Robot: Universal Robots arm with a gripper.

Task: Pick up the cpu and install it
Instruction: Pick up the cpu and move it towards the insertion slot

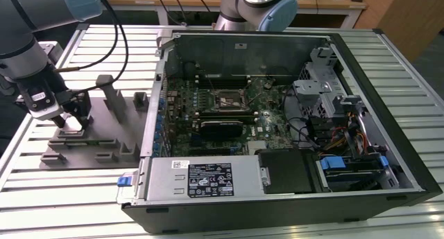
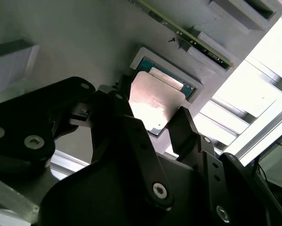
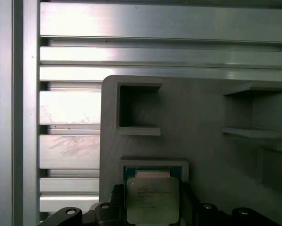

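— Down at the exterior view's left, on the slatted counter (image 1: 41, 197), the pincer (image 1: 72, 123) hangs low over the grey tray (image 1: 104, 132). Where is the cpu?

— Lying flat in a shallow square pocket of that tray. The first wrist view shows the cpu (image 3: 152, 197) with its silvery top up and a thin green edge along one side. The pincer straddles it, close against two opposite sides.

— Clamped on it, or spread?

— I cannot tell. No clear gap shows on either side, yet the chip looks level and seated, so it could be either.

— What worries you from here?

— Any hold would be on thin edges only. If the pincer sits off-centre, I judge the chip could tip as it rises and catch on the pocket wall, or slide free. A fall here might drop it into the gaps between the counter's slats.

— Anything close by?

— Upright posts (image 1: 105, 91) stand just beside the pincer. A sideways sweep made too low could knock one and shove the whole tray.

— And the far end?

— The socket (image 1: 229, 100) lies deep inside the open computer case (image 1: 277, 213), well apart from the tray and ringed by taller parts. Whether its frame is open I can't make out. A chip that arrives turned or tilted would seat badly there, and I'd expect damage to the contacts.
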